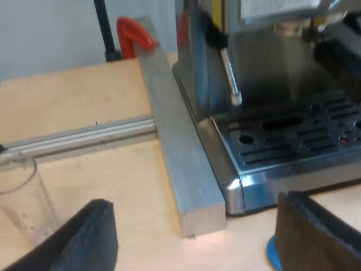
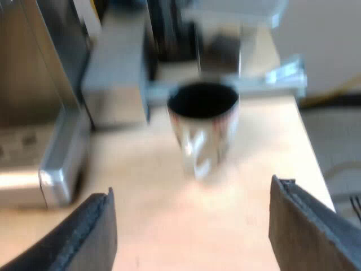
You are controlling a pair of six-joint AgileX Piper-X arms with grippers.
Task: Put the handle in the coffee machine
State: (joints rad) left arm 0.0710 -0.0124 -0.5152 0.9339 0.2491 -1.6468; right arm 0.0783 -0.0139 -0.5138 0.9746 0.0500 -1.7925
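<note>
Both arms hang low over a pale wooden tabletop [image 1: 84, 96] beside one espresso machine [image 1: 265, 62]. The left gripper [image 1: 194, 203] has its two black fingers spread wide and holds nothing; the right gripper [image 2: 192, 192] is likewise wide apart and empty.

A dark bar [image 1: 338, 59] juts out from under the machine's brew head, above the slotted drip tray [image 1: 293, 135]. Its long axis slants outward from the machine's face. Its far end is cut off, so I cannot tell whether this is the holder's handle.

One steam wand [image 1: 230, 73] hangs down toward the tray. One thick aluminium bar [image 1: 180, 141] lies along the machine's base, and one slotted rail [image 1: 79, 138] meets it at a right angle. One red clamp [image 1: 135, 34] grips the bar's far end at the tabletop's edge.

One clear measuring glass [image 1: 22, 197] stands upright near a left finger. A sliver of one blue tamper [image 1: 272, 254] shows just beside the other.

One shiny mug [image 2: 203, 124] stands upright, mouth up, between the machine's base and the tabletop's edge. A pale wall [image 1: 45, 34] rises behind.
</note>
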